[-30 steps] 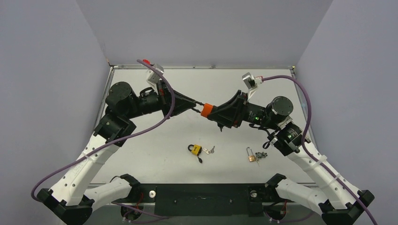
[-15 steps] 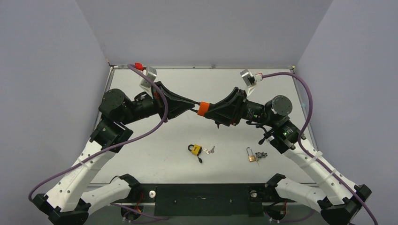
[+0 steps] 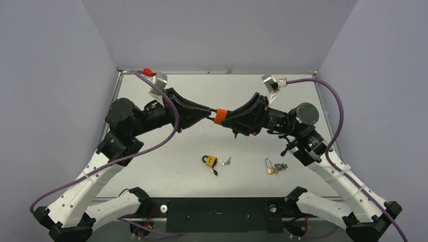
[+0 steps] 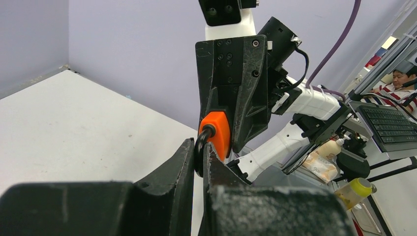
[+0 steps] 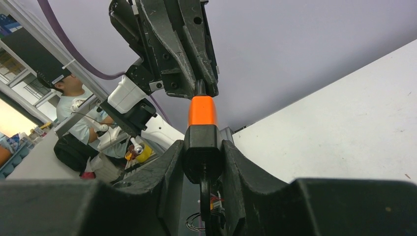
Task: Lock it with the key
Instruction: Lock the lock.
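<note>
- Compared with a second ago, both arms have risen slightly, and the orange padlock (image 3: pixel 218 116) has gone with them, a touch higher; the two small locks on the table lie as they did.
- Now the orange padlock hangs in mid-air above the middle of the table, pinched between both tools, clear of the surface.
- Left tool (image 3: pixel 210 112): clenched on the shackle (image 4: pixel 198 150), a thin, glossy black loop that curves out of the lock's smooth, rounded orange body. Its fingers (image 4: pixel 174 169) are matte black, scuffed and wedge-shaped.
- Right tool (image 3: pixel 225 119): clenched on a square-edged black block (image 5: pixel 202 140) that sits directly against the orange body, its broad curved fingers (image 5: pixel 169 167) pressing both flanks. Whether that block is part of the lock or a key head cannot be told. A thin dark ring (image 5: pixel 204 196) hangs beneath it.
- The two tools point at each other, tips nearly touching, with the orange body between them.
- On the table, near its front edge: a small yellow padlock (image 3: pixel 211 161) with a black shackle, silvery keys (image 3: pixel 225 161) just beside it.
- Well apart to its right, a brass-coloured padlock (image 3: pixel 270 170) with a tall, thin metal shackle, a dark bunch of keys (image 3: pixel 281 167) touching it.
- The table is pale, flat and matte.
</note>
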Robot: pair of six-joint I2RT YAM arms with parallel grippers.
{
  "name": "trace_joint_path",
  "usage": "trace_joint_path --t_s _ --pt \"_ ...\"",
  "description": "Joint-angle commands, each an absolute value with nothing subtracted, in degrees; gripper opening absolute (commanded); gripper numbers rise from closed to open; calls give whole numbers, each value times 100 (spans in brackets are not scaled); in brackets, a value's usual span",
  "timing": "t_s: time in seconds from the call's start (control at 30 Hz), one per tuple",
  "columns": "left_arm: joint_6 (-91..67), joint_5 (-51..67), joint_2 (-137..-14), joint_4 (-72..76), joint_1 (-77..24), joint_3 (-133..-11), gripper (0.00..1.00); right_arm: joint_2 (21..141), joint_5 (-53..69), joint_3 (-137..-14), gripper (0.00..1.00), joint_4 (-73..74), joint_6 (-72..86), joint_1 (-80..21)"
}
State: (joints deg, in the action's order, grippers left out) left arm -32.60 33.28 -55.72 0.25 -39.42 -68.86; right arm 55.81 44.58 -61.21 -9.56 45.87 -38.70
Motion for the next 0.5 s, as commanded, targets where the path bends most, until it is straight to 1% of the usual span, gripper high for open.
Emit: trace_joint_path --t_s 0.0,0.1,0.47 --pt "-3420 4070 -5911 -88 -4496 -6831 0 5919 3947 -6447 0 -1438 4545 -4095" --pt "-3409 4019 -5954 99 -4611 -6837 0 5946 3942 -6479 0 -1456 4535 -4096" --pt "-3358 3933 -6099 45 -4877 -6862 0 6035 3858 -6543 0 -1371 4445 -4128"
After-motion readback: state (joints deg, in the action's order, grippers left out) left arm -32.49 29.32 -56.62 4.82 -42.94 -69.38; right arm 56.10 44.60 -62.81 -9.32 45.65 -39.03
